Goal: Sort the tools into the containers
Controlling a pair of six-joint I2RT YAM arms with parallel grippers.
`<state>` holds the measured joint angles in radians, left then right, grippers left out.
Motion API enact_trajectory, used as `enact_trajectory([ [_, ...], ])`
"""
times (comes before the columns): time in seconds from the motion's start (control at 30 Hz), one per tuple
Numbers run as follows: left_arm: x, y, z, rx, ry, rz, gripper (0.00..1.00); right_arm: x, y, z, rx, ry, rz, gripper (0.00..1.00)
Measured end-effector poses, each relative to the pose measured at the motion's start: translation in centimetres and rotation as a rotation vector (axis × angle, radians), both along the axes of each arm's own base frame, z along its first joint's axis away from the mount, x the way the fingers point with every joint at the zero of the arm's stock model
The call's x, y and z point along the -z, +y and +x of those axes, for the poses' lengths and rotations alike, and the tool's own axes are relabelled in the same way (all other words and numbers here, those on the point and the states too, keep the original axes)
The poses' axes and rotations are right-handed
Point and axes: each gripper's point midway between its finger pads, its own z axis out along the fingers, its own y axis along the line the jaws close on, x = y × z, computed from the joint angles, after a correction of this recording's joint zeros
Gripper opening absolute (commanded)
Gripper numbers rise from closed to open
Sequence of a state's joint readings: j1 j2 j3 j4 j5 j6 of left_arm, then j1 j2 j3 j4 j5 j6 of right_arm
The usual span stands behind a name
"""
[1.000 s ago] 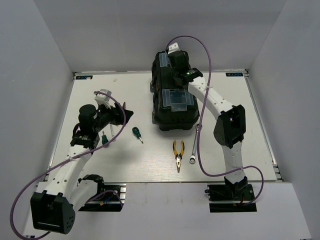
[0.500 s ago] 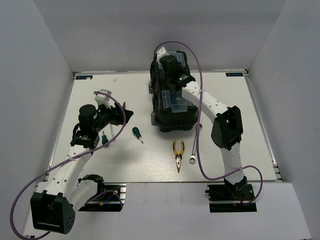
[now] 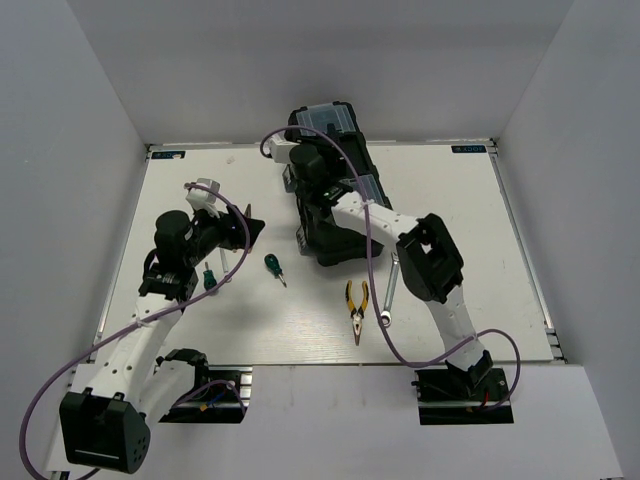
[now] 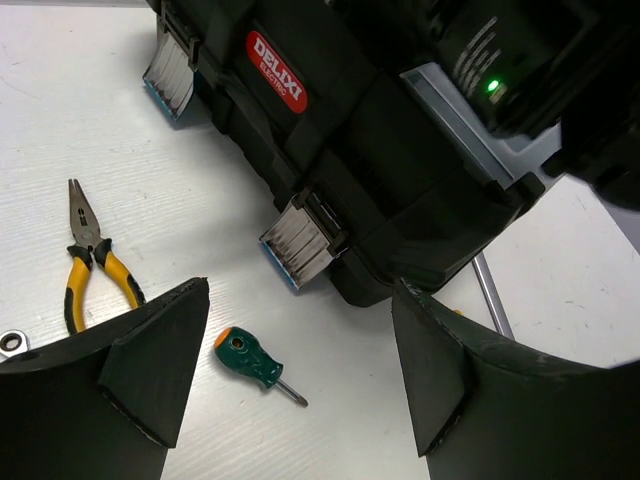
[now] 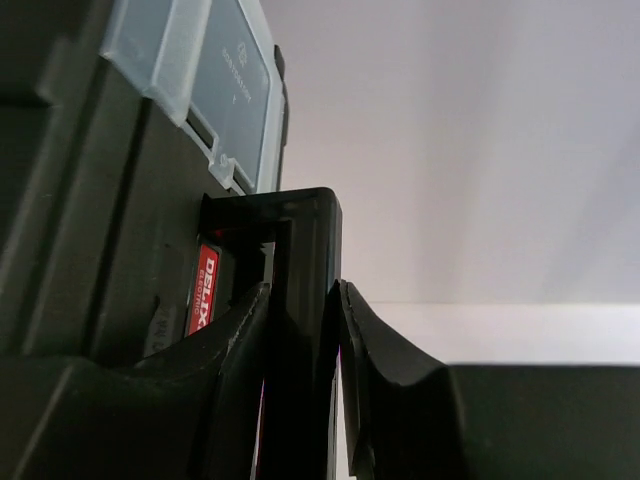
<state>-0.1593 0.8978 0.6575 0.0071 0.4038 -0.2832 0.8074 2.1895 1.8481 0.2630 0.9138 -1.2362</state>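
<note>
White table [image 4: 120, 120], left fingers [image 4: 160, 350] spread wide, empty; right fingers [image 5: 357, 350] clamped on toolbox handle [image 5: 305, 260]

White table [image 3: 480, 200] with fine lengthwise grain, pale grey back wall [image 3: 300, 70], matching left wall [image 3: 60, 200] and right wall [image 3: 590, 200] enclosing it, blue label [image 3: 168, 154] at far-left corner, second blue label [image 3: 467, 149] at far-right corner, silver edge strip [image 3: 527, 260] along right side.
</note>
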Motion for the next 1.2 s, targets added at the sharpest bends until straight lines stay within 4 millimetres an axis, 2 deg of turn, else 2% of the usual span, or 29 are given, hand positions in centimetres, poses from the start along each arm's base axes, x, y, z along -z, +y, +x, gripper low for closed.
enact_trajectory([
  [0.03, 0.0, 0.0, 0.0, -0.001, 0.0, 0.0, 0.84, 0.1, 0.4, 0.0, -0.004, -0.012, -0.028, 0.17],
  [0.07, 0.0, 0.1, 0.0, -0.003, 0.0, 0.001, 0.84, 0.1, 0.7, -0.1, -0.009, -0.023, -0.053, 0.29],
  [0.13, -0.1, 0.1, -0.1, -0.004, -0.002, 0.0, 0.84, 0.0, 1.2, -0.2, -0.013, -0.039, -0.077, 0.46],
  [0.17, -0.1, 0.1, -0.1, -0.004, -0.003, 0.0, 0.84, 0.1, 1.4, -0.3, -0.018, -0.04, -0.076, 0.61],
  [0.3, -0.1, 0.2, 0.0, -0.012, -0.002, 0.002, 0.84, -1.3, 2.6, -0.9, -0.039, -0.05, 0.002, 0.77],
  [0.57, -0.3, 0.3, -0.1, -0.02, -0.009, 0.002, 0.84, -0.5, 6.0, -3.8, -0.118, 0.08, 0.144, 0.78],
  [0.7, -0.5, 0.4, -0.1, -0.025, -0.015, 0.002, 0.84, 0.0, 6.7, -4.8, -0.131, 0.159, 0.255, 0.73],
  [0.87, -0.8, 0.5, -0.2, -0.03, -0.026, 0.001, 0.84, 0.4, 4.9, -5.5, -0.086, 0.249, 0.404, 0.72],
  [1.07, -0.9, 0.5, -0.2, -0.03, -0.029, 0.001, 0.84, -1.5, 1.4, -4.7, -0.008, 0.271, 0.593, 0.72],
  [1.2, -0.9, 0.5, -0.2, -0.03, -0.029, 0.001, 0.84, -1.7, -0.2, -3.9, 0.032, 0.301, 0.688, 0.71],
])
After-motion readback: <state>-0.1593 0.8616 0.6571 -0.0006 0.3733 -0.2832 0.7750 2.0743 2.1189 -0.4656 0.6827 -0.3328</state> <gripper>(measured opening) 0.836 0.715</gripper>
